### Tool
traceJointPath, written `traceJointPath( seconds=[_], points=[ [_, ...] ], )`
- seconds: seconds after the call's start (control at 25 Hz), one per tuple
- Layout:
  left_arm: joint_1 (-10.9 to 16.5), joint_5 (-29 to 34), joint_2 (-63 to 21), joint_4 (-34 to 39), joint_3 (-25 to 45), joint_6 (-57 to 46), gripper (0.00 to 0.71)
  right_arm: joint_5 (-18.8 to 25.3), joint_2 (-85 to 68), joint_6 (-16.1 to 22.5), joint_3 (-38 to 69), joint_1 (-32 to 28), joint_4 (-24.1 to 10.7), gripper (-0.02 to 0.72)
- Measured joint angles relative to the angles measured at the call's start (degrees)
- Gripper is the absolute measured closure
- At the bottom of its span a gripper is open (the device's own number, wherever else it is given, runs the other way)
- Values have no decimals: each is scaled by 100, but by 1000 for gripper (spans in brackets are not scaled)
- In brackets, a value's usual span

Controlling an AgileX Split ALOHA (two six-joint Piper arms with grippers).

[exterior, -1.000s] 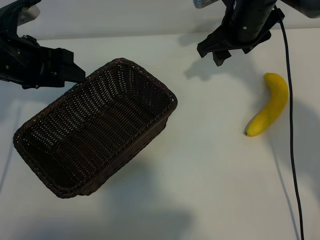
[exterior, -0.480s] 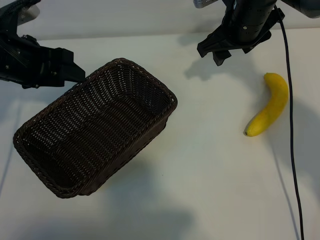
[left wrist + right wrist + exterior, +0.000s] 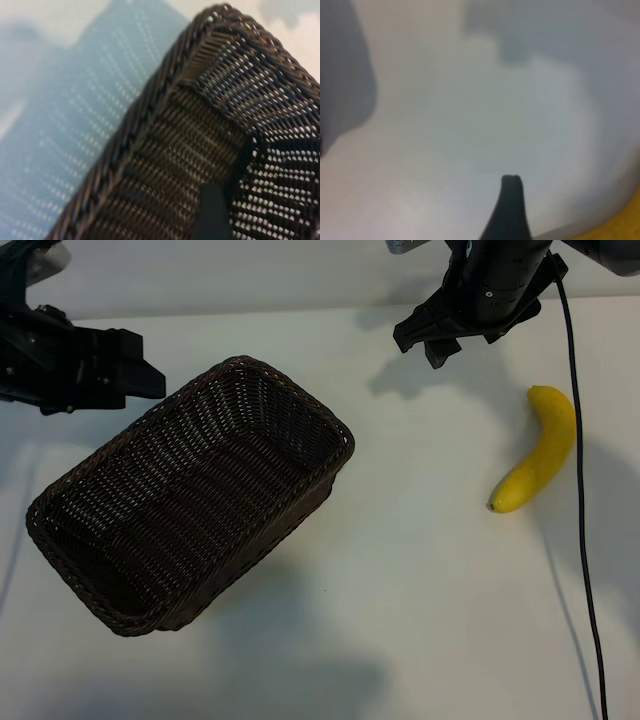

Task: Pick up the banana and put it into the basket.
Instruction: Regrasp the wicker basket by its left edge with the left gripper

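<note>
Here the banana (image 3: 538, 451) lies on the white worktop (image 3: 420, 580) toward the right side of the exterior view, well apart from the basket (image 3: 190, 495). It is bright yellow and curved, with one dark tip pointing down toward the lower left and the other end up near the right arm. Nothing touches it. A thin black cable (image 3: 583, 540) runs down the worktop just beside it on the right.

The wicker basket sits on the left half of the worktop, turned at a slant so that one rounded corner points up toward the middle. It is dark brown with a braided rim, and its inside holds nothing.

The right claw (image 3: 442, 340) hangs above the worktop at the top of the view, up and to the left of the banana and apart from it. Its fingers stand open with nothing between them. In the right wrist view one dark fingertip (image 3: 511, 184) shows over the pale worktop, with a sliver of yellow at the corner of the picture.

The left claw (image 3: 140, 370) is at the upper left, just beside the basket's upper rim, its fingers spread and empty. The left wrist view looks closely down on the basket's braided rim (image 3: 150, 115) and woven wall, with one dark finger (image 3: 212, 210) over the basket's inside.
</note>
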Motion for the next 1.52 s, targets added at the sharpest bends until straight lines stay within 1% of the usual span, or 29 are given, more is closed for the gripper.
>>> traceJointPath(
  seconds=[0.08, 0.2, 0.32, 0.4, 0.48, 0.6, 0.72, 0.8, 0.92, 1.0, 1.2, 1.32, 1.52],
  points=[
    [0, -98, -248, 0, 259, -273, 206, 0, 0, -5, 0, 0, -40, 109],
    [0, -449, -816, 0, 881, -706, 232, 0, 0, -5, 0, 0, -98, 109],
    [0, -872, -1508, 0, 1599, -1097, 240, -17, 0, -5, 0, 0, -115, 109],
    [0, -1040, -1889, 27, 2028, -1312, 243, -36, 0, -5, 0, 0, -120, 109],
    [0, -1111, -2215, 192, 2330, -1655, 244, -41, 0, -5, 0, 0, -120, 109],
    [0, -1094, -2555, 816, 2668, -2455, 244, -41, 0, -5, 0, 0, -120, 109],
    [0, -983, -2649, 1582, 2897, -3219, 240, -43, 0, -5, 0, 0, -120, 109],
    [0, -857, -2649, 1933, 2927, -3561, 222, -43, 0, -5, 0, 0, -120, 109],
    [0, -688, -2649, 2118, 2982, -3778, 185, -43, 0, -5, 0, 0, -120, 109],
    [0, -713, -2649, 2142, 3110, -3846, 165, -43, 0, -10, 0, 0, -120, 109],
    [0, -1352, -2649, 2182, 3464, -4126, 149, -43, 0, -10, 0, 0, -120, 109],
    [0, -1624, -2589, 2189, 3505, -4207, 148, -43, 0, -10, 0, 0, -120, 109],
    [0, -1984, -2012, 2149, 3505, -4329, 146, -43, 0, -110, 0, 0, -103, 109]
  ],
)
